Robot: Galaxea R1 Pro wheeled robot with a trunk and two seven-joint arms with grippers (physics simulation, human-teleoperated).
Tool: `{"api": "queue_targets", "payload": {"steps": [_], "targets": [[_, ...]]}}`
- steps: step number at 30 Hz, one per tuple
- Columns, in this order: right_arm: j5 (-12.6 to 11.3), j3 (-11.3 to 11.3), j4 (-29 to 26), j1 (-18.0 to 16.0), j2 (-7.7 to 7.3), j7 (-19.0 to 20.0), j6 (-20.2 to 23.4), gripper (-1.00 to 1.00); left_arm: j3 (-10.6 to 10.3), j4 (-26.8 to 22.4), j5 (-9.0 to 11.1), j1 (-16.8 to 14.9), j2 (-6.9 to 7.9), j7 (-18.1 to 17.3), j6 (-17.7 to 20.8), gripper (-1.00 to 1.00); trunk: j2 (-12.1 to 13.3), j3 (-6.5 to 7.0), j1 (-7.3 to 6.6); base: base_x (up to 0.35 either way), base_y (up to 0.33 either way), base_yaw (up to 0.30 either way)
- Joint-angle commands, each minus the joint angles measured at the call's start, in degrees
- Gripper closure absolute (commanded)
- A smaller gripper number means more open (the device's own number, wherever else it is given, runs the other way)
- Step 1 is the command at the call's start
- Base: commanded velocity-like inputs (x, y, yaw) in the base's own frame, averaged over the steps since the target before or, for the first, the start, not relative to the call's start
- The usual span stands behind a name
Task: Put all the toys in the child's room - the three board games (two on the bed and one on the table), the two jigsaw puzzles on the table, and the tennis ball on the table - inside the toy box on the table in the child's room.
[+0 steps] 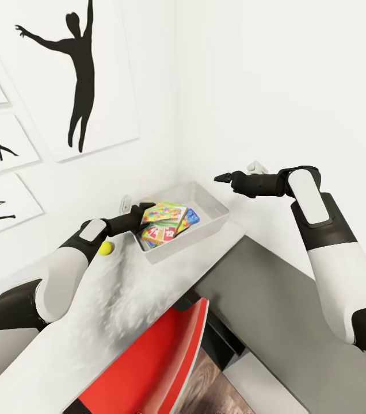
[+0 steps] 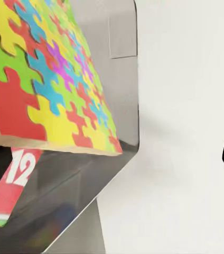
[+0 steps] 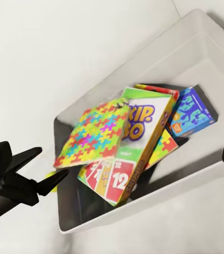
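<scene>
The light grey toy box point(image 1: 214, 202) stands at the table's point(image 1: 114, 305) far end in the wall corner. Inside lie the SKIP-BO board game point(image 3: 136, 145) and a blue board game point(image 3: 192, 112). A jigsaw puzzle point(image 1: 163, 212) leans tilted over the box's near-left rim. Its corner sits between the spread fingers of my left gripper point(image 1: 141, 215), which looks open. The left wrist view has this puzzle point(image 2: 48, 79) close up above the SKIP-BO box point(image 2: 14, 180). The tennis ball point(image 1: 106, 248) rests on the table beside my left forearm. My right gripper point(image 1: 218, 179) hovers open above the box's far side.
A red chair point(image 1: 166, 356) is tucked under the table's near edge. A lower dark grey cabinet top point(image 1: 275, 310) adjoins the table on the right. Black silhouette pictures point(image 1: 73, 75) hang on the white wall close behind the box.
</scene>
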Motion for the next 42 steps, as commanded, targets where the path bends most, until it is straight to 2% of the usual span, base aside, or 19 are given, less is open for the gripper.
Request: {"api": "queue_targets", "payload": {"steps": [1, 10, 13, 18, 21, 28, 38, 42], "targets": [[-0.61, 0.13, -0.04, -0.06, -0.03, -0.59, 0.04, -1.0, 0.33, -0.02, 0.04, -0.05, -0.03, -0.05, 0.49, -1.0, -0.12, -0.2, 0.03, 0.0, 0.0, 0.0], [-0.61, 0.13, -0.04, -0.06, -0.01, -0.55, 0.04, -1.0, 0.28, -0.13, 0.1, -0.1, 0.16, -0.15, 1.4, -1.0, -0.12, -0.74, 0.03, 0.0, 0.0, 0.0], [-0.61, 0.13, -0.04, -0.05, -0.01, -0.57, 0.04, -1.0, 0.33, -1.34, 0.11, -0.62, 0.22, -0.16, 5.6, -1.0, -0.12, -0.75, 0.03, 0.0, 0.0, 0.0], [-0.61, 0.13, -0.04, -0.05, -0.01, -0.56, 0.04, -1.0, 0.43, -6.47, 0.17, -0.88, 0.01, -0.22, 14.28, -1.0, -0.12, -0.76, 0.03, 0.0, 0.0, 0.0], [-0.66, 0.13, -0.04, -0.05, -0.01, -0.57, 0.04, -1.0, 0.45, -7.86, 0.19, -0.91, -0.01, -0.31, 16.36, -1.0, -0.12, -0.76, 0.03, 0.0, 0.0, 0.0], [-0.61, 0.13, -0.04, -0.05, -0.01, -0.59, 0.04, -1.0, 0.45, -8.53, 1.26, -0.93, -0.02, -0.28, 17.4, -1.0, -0.12, -0.76, 0.03, 0.0, 0.0, 0.0], [-0.62, 0.13, -0.04, -0.05, -0.01, -0.57, 0.04, -1.0, 0.22, -9.09, 1.41, -0.93, 0.33, -0.15, 17.59, -1.0, -0.12, -0.76, 0.03, 0.0, 0.0, 0.0], [-0.62, 0.13, -0.04, -0.05, -0.01, -0.59, 0.04, -1.0, -0.09, -10.33, 1.21, -0.93, 0.87, -0.09, 18.91, -1.0, -0.12, -0.76, 0.03, 0.0, 0.0, 0.0]]}}
